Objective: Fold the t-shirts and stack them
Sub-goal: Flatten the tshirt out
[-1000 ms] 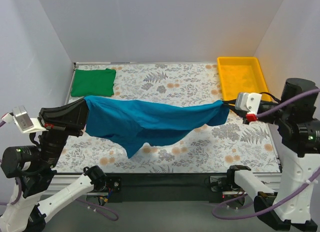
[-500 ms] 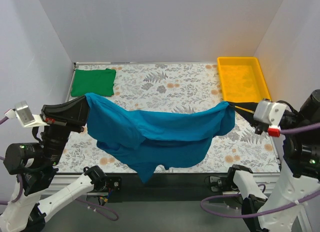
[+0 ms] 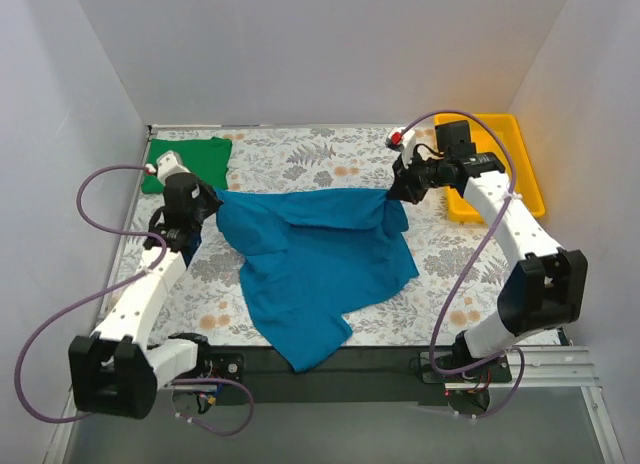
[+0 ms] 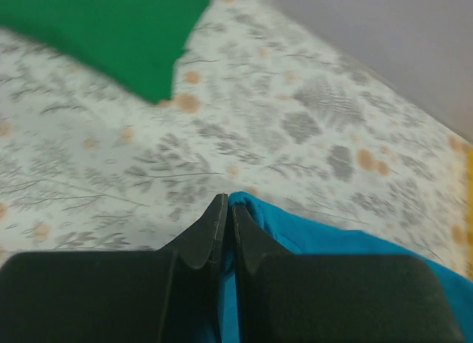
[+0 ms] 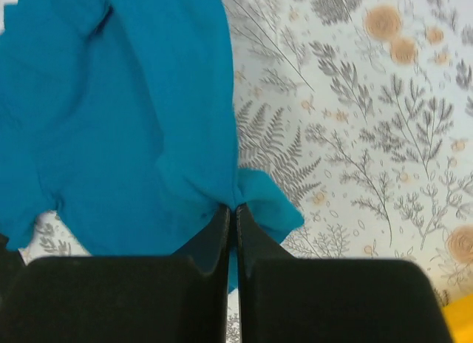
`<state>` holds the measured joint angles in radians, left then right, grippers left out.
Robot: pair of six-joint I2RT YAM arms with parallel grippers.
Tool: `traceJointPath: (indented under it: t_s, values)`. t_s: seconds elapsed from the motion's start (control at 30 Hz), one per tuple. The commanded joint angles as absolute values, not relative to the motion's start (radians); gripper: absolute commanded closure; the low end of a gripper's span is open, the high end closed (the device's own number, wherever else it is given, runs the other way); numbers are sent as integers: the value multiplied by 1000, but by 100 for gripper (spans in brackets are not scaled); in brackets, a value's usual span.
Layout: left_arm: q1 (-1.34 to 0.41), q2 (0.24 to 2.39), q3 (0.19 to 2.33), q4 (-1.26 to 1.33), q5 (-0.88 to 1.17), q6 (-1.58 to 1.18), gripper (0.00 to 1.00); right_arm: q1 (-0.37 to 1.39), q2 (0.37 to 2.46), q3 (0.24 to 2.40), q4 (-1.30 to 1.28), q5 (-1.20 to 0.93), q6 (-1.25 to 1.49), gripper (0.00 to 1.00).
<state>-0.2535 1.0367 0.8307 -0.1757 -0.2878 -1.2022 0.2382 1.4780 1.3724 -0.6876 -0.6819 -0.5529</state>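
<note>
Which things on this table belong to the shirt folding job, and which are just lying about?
Job: teal-blue t-shirt, pinched by left gripper and right gripper; folded green t-shirt.
Lying about: yellow tray, floral table cover.

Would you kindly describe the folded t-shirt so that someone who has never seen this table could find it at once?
Start at the floral-patterned table and go to its far left corner, opposite the yellow tray. There lies the green t-shirt, folded into a flat rectangle. Its neighbour, the teal-blue t-shirt, is unfolded and sprawls across the table's middle.
</note>
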Motion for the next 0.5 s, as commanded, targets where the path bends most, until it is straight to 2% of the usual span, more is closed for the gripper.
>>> traceJointPath:
  t_s: [0.0, 0.1, 0.23, 0.37, 0.4, 0.47]
  values:
    - [-59, 1142, 807, -88, -6, -1333, 100, 236, 1551, 1430, -558, -519, -474, 99]
    - [32, 1323, 848, -60, 138, -1376, 100, 236, 1672, 1497, -555, -460, -445, 99]
    - [66, 1501, 919, -38, 186, -1384, 100, 236, 1822, 1604, -543, -318, -378, 97]
    - [77, 1580, 994, -17, 254, -1365, 100, 238, 1893, 1686, -526, -235, -335, 81]
    - [77, 1592, 1029, -20, 262, -1362, 98, 238, 1902, 1715, -523, -213, -328, 72]
    - [78, 1618, 1058, -28, 279, -1358, 80, 238, 1910, 1738, -523, -158, -333, 61]
